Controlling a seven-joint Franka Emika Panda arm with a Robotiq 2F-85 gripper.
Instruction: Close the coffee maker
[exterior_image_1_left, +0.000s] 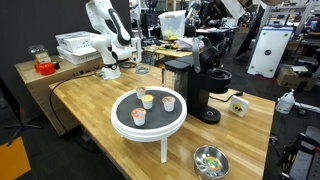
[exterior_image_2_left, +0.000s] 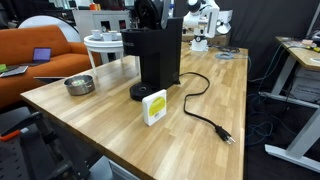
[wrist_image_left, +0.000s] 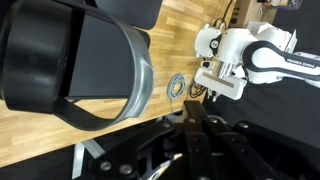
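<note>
The black coffee maker stands mid-table on the wooden top, and an exterior view shows it from the side. In the wrist view its rounded lid with a silver rim fills the upper left. My gripper has its fingers together with nothing between them. It hovers just above the machine's top in one exterior view. I cannot tell whether it touches the lid.
A white round stand with four small cups is beside the machine. A metal bowl, a yellow-white box and the power cord lie on the table. Another white arm stands at the far end.
</note>
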